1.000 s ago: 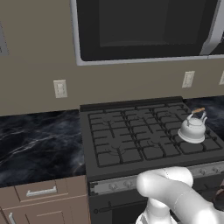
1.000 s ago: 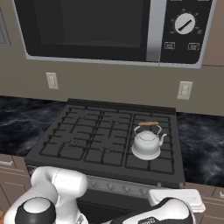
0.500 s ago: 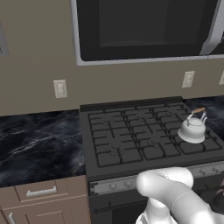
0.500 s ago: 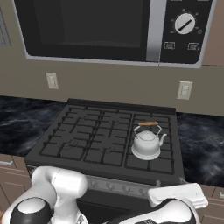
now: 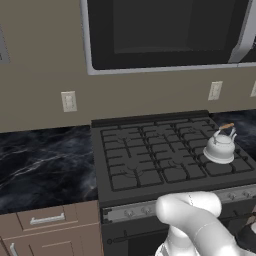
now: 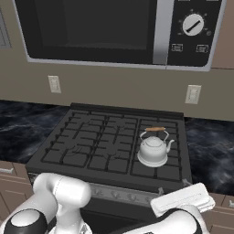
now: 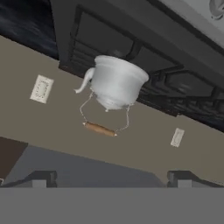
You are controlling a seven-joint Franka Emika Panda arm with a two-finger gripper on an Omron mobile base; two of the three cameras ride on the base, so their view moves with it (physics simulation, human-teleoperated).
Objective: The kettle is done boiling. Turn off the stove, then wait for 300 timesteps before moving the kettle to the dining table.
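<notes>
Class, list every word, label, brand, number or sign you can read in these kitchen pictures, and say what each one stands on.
No text can be read anywhere in these pictures.
Microwave control panel: marks around its dial and two small rectangular labels below it, too small and blurred to read.
Stove front strip: no legible marks by the knobs.
Kettle: no brand or label visible.
Wall outlets: plain, no lettering.

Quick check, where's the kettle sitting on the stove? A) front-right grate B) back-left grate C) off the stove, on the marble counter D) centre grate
A: the kettle stands on the front-right grate of the stove, near the knob strip, spout pointing right.
</notes>
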